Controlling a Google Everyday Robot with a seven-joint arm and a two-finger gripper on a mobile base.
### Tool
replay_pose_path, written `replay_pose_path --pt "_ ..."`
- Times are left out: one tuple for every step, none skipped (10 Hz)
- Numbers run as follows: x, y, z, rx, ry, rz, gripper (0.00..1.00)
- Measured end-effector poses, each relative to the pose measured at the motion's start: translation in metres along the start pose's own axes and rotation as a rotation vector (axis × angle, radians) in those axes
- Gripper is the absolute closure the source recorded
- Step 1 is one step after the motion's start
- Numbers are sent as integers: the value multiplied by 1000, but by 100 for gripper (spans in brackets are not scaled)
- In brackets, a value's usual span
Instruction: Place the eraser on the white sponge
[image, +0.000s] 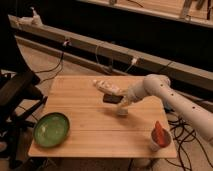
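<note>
The eraser (112, 98) is a flat dark block held just above the middle of the wooden table (90, 140). My gripper (120, 100) is shut on its right end, with the white arm reaching in from the right. The white sponge (121, 112) is a small pale block on the table directly below and slightly right of the eraser. The eraser is not touching the sponge.
A longer white tube-shaped item (105, 86) lies just behind the eraser. A green bowl (51, 129) sits at the front left corner. An orange-red object in a cup (159, 136) stands at the front right. Cables and a rail run behind the table.
</note>
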Motion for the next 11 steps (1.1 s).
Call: replay_pose_path --pt "-3 2 5 0 1 10 95" --pt "-3 3 9 2 1 27 99" --pt "3 4 11 2 1 46 100" --pt "11 4 11 3 0 65 100" --pt "26 2 9 4 -1 92 99" --pt "41 2 5 4 -1 110 96" --pt "67 0 -3 6 0 145 85" --pt "87 -2 -10 10 0 172 77" --pt "112 -2 -17 14 -2 213 66" --pt "130 -2 -20 17 -4 247 57" --pt "145 -2 -22 19 -9 277 47"
